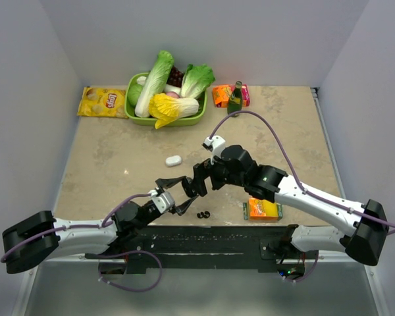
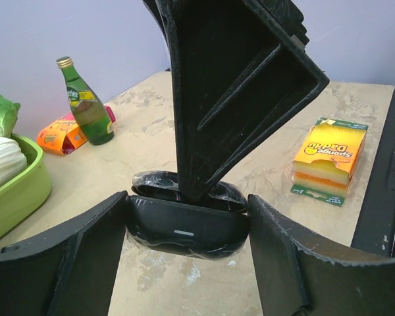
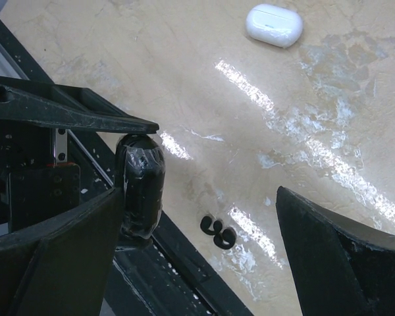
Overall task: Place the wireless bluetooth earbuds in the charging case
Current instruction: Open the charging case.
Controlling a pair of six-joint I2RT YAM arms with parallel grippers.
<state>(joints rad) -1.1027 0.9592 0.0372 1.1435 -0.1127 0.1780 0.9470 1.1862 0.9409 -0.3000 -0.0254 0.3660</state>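
A black charging case (image 2: 184,230), wrapped in clear film, is gripped across its ends by my left gripper (image 2: 187,214), well above the table. Its lid (image 2: 151,186) is open behind it. My right gripper (image 3: 197,253) is open; one of its fingers (image 2: 217,99) comes down from above into the opened case. In the right wrist view the case (image 3: 139,187) stands beside that finger. Two black earbuds (image 3: 217,232) lie together on the table between the right fingers, also in the top view (image 1: 202,214). A shut white case (image 1: 174,160) lies farther back. White earbuds are out of view.
A yellow sponge pack (image 1: 263,209) lies right of the grippers. A green basket (image 1: 135,115) of vegetables, a chips bag (image 1: 102,102), a green bottle (image 1: 235,97) and an orange pack (image 1: 222,96) stand at the back. A black strip (image 1: 204,243) runs along the near edge.
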